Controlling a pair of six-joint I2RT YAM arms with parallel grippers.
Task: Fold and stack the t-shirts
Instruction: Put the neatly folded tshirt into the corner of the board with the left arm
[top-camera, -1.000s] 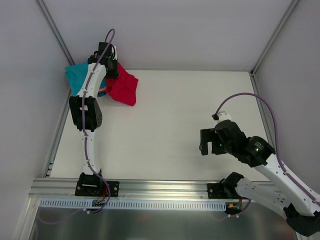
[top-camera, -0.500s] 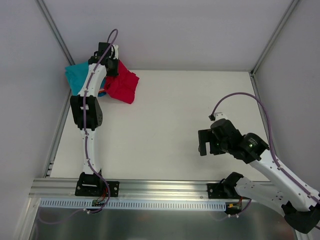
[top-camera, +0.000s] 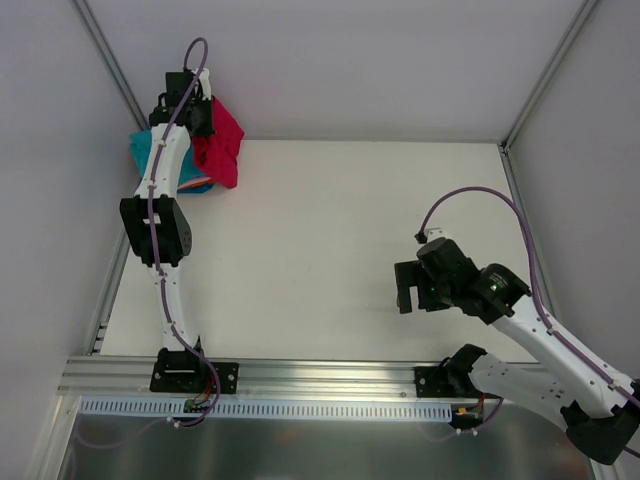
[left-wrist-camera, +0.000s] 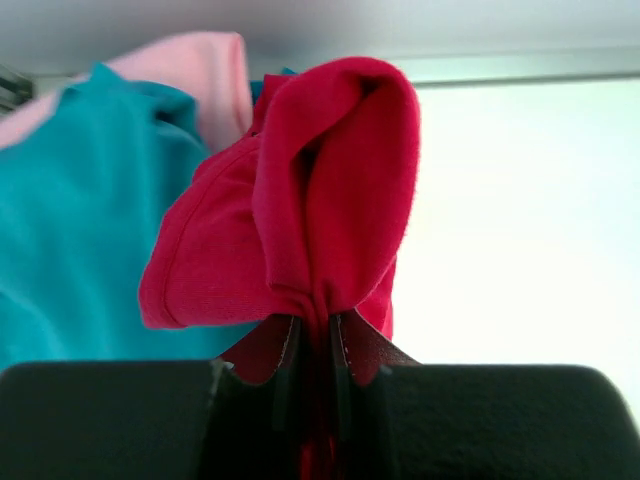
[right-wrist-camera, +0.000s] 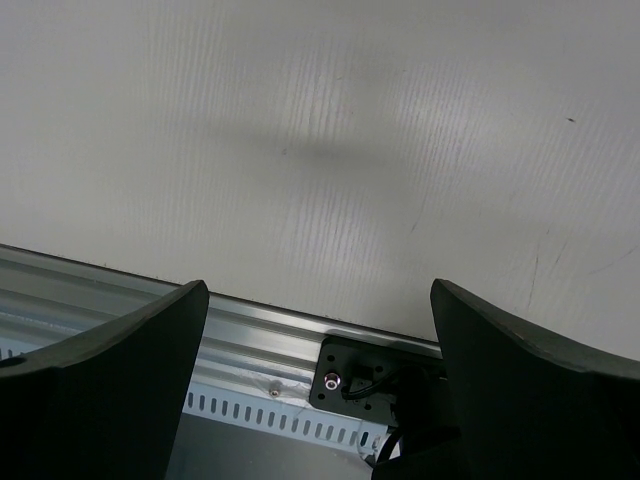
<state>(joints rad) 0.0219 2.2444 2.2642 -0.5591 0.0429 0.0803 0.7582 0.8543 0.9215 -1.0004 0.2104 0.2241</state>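
Left wrist view: the left gripper (left-wrist-camera: 312, 350) has its jaws clenched on a bunched fold of the soft bright red cloth t-shirt (left-wrist-camera: 300, 220), lifted at the far-left corner beside the teal cloth t-shirt (left-wrist-camera: 70, 220). Best carry it clear to the white desk (top-camera: 340, 230) centre; the right gripper (top-camera: 412, 290) waits with jaws spread wide, grasping nothing.

Shirt pile (top-camera: 150, 160): table's (top-camera: 330, 250) far-left corner.
Left gripper (top-camera: 200, 118): above pile, bunched shirt (top-camera: 222, 145) hanging from it.
Right gripper (top-camera: 408, 290): near right, well apart.

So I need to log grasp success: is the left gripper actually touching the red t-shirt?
Touching. In the left wrist view the left gripper is shut on a bunched fold of the red t-shirt, cloth pinched between its fingers.
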